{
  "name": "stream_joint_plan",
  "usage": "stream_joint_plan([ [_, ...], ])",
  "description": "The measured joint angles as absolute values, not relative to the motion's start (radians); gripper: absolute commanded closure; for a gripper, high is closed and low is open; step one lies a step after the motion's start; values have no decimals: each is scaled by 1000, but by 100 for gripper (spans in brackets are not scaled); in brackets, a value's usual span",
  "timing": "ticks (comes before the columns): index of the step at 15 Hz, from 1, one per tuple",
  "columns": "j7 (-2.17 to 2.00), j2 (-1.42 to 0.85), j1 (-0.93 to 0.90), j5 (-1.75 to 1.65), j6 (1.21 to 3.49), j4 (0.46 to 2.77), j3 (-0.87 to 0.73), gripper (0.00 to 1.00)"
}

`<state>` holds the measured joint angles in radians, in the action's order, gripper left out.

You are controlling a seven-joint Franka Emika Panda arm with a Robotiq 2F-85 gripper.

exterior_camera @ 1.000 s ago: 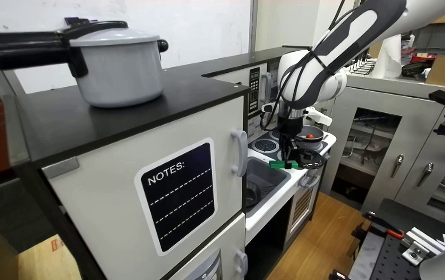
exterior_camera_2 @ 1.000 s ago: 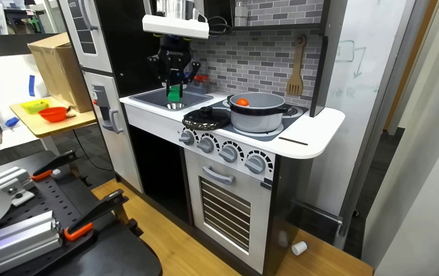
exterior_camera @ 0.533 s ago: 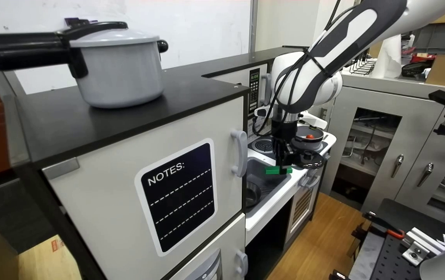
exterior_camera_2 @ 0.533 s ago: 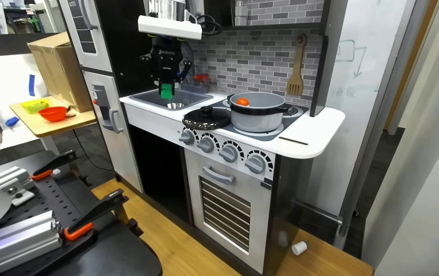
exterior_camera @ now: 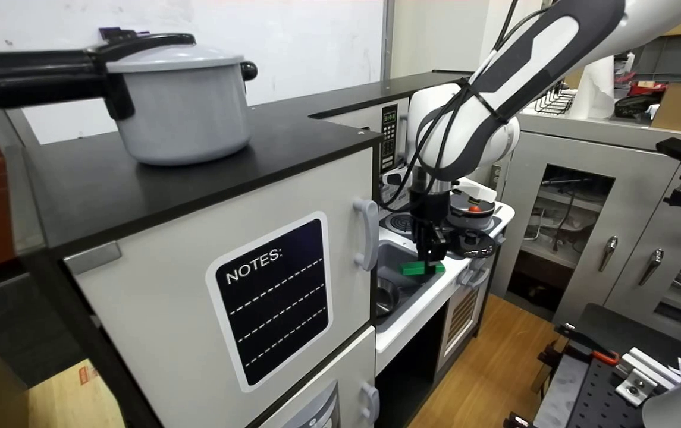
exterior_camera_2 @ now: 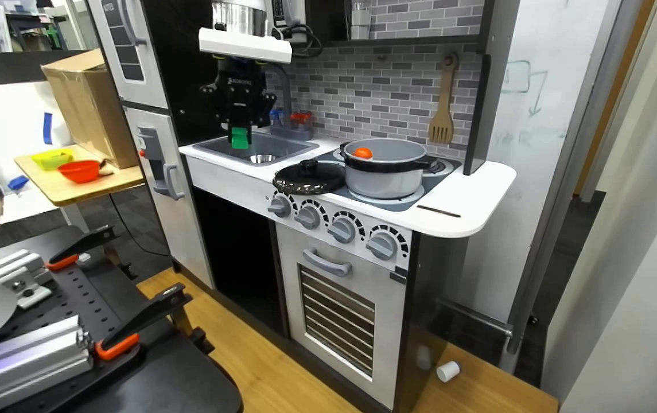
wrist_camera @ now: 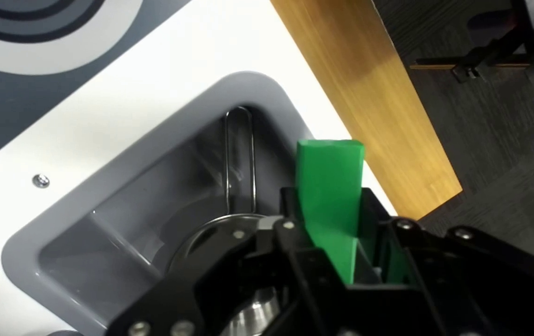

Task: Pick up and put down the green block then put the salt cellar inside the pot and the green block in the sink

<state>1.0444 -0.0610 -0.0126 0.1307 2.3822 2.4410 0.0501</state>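
Note:
The green block [wrist_camera: 330,172] is a long bar between the two fingers of my gripper [wrist_camera: 328,199], which press on its sides. In both exterior views the gripper [exterior_camera: 430,267] points down and the block [exterior_camera_2: 240,138] lies level in it. The block is over the grey sink [wrist_camera: 248,88], by its front edge in the wrist view; its exact height is unclear. The grey pot [exterior_camera_2: 383,179] with a black rim stands on the stove, away from the gripper, with a red-orange ball [exterior_camera_2: 362,153] inside. I cannot make out a salt cellar for certain.
A small metal pan [exterior_camera: 386,297] lies in the sink. A black lid [exterior_camera_2: 309,179] sits on the stove's front edge. A faucet [exterior_camera_2: 285,86] and red-topped jars [exterior_camera_2: 301,119] stand behind the sink. A lidded grey pot [exterior_camera: 179,110] stands on the tall cabinet.
My gripper, holding the green block throughout, has moved left in both exterior views. In one of them it has also moved down, further over the sink. The pot and lid have not moved.

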Motion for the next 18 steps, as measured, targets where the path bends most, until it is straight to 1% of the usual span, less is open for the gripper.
stream_joint_plan([
  [5, 1040, -50, -14, 171, 2383, 2440, 47, 92],
  [10, 985, 29, -7, 185, 2382, 2472, 29, 92],
  [15, 903, 107, 8, 188, 2357, 2538, -37, 92],
  [18, 868, 120, -3, 188, 2353, 2545, -38, 92],
])
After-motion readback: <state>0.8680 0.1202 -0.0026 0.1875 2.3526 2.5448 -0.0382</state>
